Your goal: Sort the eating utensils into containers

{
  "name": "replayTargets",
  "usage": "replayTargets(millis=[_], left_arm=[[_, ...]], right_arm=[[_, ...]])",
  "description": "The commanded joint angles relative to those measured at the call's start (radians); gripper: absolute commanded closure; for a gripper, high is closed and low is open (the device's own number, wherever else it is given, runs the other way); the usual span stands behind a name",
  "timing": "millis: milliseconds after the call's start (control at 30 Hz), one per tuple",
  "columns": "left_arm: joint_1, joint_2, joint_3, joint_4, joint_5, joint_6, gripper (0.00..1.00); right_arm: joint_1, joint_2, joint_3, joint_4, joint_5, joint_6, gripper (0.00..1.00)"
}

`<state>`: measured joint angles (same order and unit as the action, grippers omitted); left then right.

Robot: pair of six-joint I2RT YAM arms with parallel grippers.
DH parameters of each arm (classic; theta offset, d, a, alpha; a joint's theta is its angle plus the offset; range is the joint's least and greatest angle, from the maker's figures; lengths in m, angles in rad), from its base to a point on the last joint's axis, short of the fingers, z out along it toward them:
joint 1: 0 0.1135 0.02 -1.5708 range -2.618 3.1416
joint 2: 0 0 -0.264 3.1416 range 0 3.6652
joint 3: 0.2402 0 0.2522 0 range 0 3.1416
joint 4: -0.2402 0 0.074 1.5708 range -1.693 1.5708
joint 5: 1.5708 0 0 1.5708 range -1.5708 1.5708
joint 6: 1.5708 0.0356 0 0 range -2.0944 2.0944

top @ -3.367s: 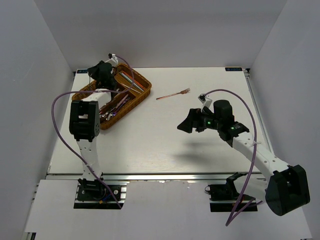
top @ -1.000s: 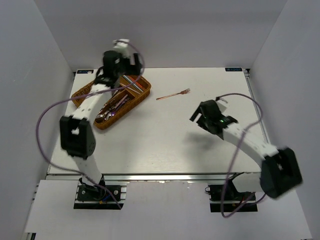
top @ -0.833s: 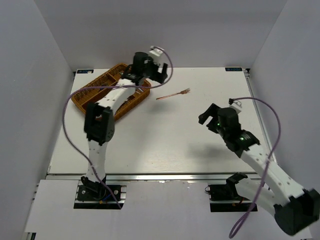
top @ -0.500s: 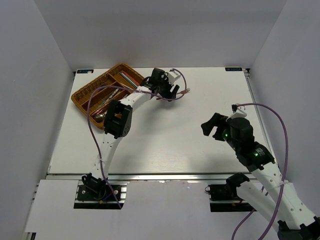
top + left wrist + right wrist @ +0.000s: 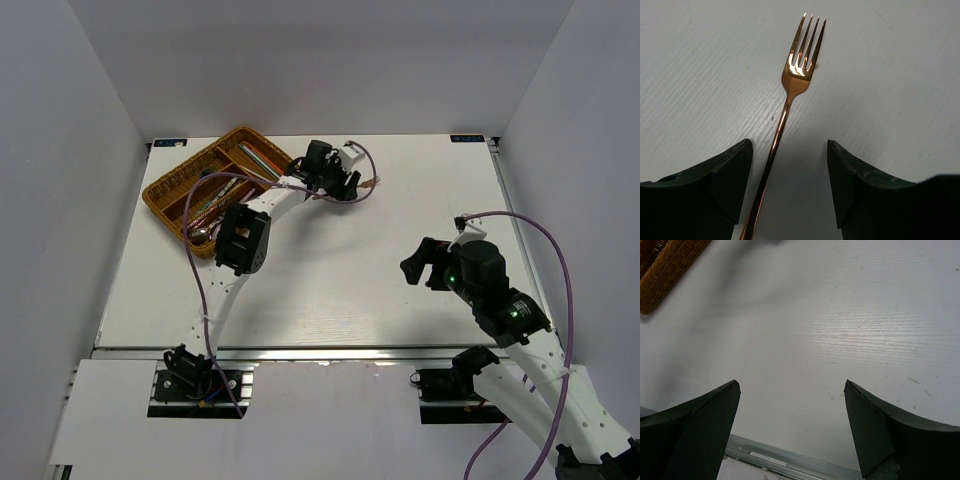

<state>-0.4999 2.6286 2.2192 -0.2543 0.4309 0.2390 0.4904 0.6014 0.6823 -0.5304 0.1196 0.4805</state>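
A rose-gold fork [image 5: 798,70] lies flat on the white table, tines pointing away in the left wrist view. My left gripper [image 5: 789,150] is open and straddles its handle. The handle runs close to the left finger [image 5: 720,180], with a clear gap to the right one. From above, my left gripper [image 5: 343,182] sits over the fork [image 5: 373,183], right of the brown wicker tray [image 5: 160,195]. Several utensils [image 5: 218,195] lie in the tray's long compartments. My right gripper [image 5: 424,264] hangs open over bare table, nothing between its fingers [image 5: 705,415].
The left arm's purple cable [image 5: 205,180] loops across the tray. A corner of the tray [image 5: 665,270] shows at the top left of the right wrist view, and the table's metal front rail [image 5: 780,457] at the bottom.
My left arm swung from over the tray rightwards and came down around the fork, its jaws narrowing. My right arm drew back towards the near right of the table.
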Motion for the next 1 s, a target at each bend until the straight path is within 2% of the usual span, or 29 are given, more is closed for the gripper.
replayTargets(millis=[0,133,167,233,267,300,467,600,633,733,800,867,933,967], left_arm=[[-0.015,0.027,0.052,-0.054,0.006,0.005,0.3],[-0.017,0.056,0.092,-0.094,0.037,-0.007,0.52],[-0.017,0.057,0.089,-0.103,0.042,-0.004,0.64],[-0.023,0.042,0.067,-0.12,0.035,0.003,0.81],[-0.028,0.016,0.012,-0.117,0.02,0.02,0.95],[-0.044,-0.002,-0.021,-0.103,0.008,0.026,1.0],[-0.11,-0.129,-0.192,-0.012,-0.008,0.045,1.0],[-0.1,-0.319,-0.294,0.128,0.046,0.005,1.0],[-0.091,-0.416,-0.321,0.16,0.057,0.005,1.0],[-0.039,-0.601,-0.443,0.3,0.114,-0.001,1.0],[0.023,-0.675,-0.513,0.311,0.135,0.054,1.0],[0.122,-0.766,-0.556,0.262,0.211,0.2,1.0],[0.205,-0.818,-0.646,0.259,0.291,0.256,1.0],[0.287,-0.856,-0.668,0.187,0.31,0.372,1.0]], right_arm=[[-0.004,-0.014,0.013,-0.005,-0.011,-0.033,0.11],[-0.004,-0.029,0.019,-0.008,-0.011,-0.033,0.11],[-0.003,-0.031,0.02,-0.01,-0.008,-0.034,0.11],[-0.003,-0.038,0.02,-0.011,-0.001,-0.036,0.11],[-0.003,-0.041,0.022,-0.011,0.0,-0.036,0.11],[-0.003,-0.048,0.022,-0.013,0.0,-0.036,0.11],[-0.003,-0.06,0.022,-0.002,-0.003,-0.036,0.11],[-0.003,-0.058,0.028,0.004,-0.02,-0.037,0.11],[-0.004,-0.06,0.029,0.006,-0.023,-0.039,0.11],[-0.004,-0.068,0.03,0.013,-0.031,-0.046,0.11],[-0.004,-0.074,0.026,0.021,-0.038,-0.051,0.11],[-0.003,-0.075,0.022,0.035,-0.052,-0.056,0.11],[-0.004,-0.08,0.017,0.041,-0.08,-0.057,0.11],[-0.003,-0.081,0.016,0.049,-0.101,-0.059,0.11]])
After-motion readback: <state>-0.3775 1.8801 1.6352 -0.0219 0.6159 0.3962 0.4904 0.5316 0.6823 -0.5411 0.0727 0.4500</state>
